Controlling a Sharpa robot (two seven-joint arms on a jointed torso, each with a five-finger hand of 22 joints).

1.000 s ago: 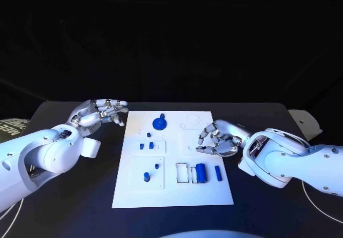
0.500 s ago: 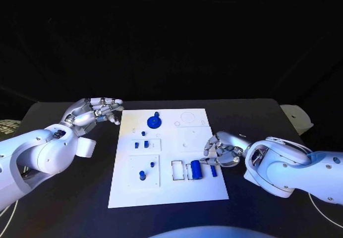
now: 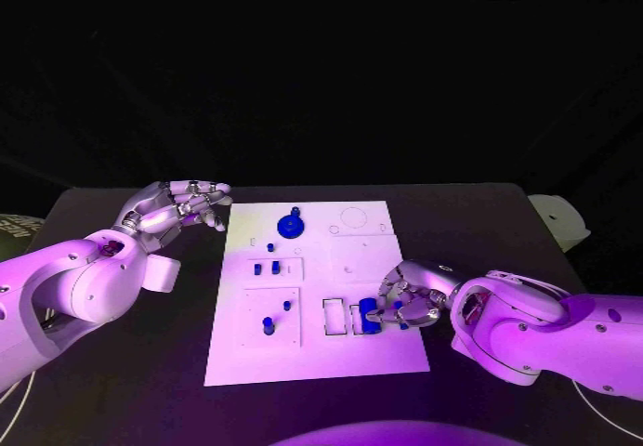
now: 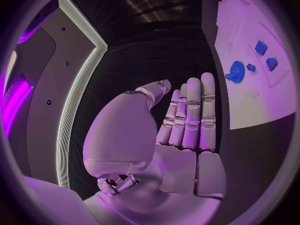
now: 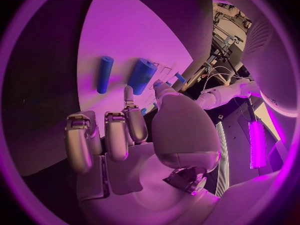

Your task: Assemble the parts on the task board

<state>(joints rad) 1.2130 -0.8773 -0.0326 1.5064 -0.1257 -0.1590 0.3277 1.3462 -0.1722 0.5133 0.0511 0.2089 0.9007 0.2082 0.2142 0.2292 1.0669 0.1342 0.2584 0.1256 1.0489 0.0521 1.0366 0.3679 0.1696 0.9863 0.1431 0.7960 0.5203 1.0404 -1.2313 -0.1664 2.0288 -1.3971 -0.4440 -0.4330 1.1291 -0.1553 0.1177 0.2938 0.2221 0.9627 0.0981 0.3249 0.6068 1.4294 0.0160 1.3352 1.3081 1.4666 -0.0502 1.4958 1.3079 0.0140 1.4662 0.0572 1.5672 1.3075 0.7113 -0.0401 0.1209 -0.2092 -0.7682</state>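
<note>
The white task board (image 3: pixel 321 353) lies in the middle of the black table. A round blue part (image 3: pixel 293 225) sits at its far end, small blue pegs (image 3: pixel 267 268) stand in the middle, and one more peg (image 3: pixel 269 323) is nearer. At the near right lie a thick blue cylinder (image 5: pixel 142 76) and a slim blue rod (image 5: pixel 104 74). My right hand (image 3: pixel 409 302) hovers over these two, fingers bent and holding nothing, its thumb and a fingertip close to the cylinder's end. My left hand (image 3: pixel 181 212) stays beside the board's far left corner, holding nothing.
In the left wrist view the round blue part (image 4: pixel 236 71) and three small blue pieces (image 4: pixel 261 47) show on the board beyond my left hand (image 4: pixel 181 130). A pale object (image 3: pixel 560 218) sits at the table's right edge. Bare black table flanks the board.
My right hand has moved along the board's right side toward me, down to the blue cylinder and rod. The left hand has hardly moved.
</note>
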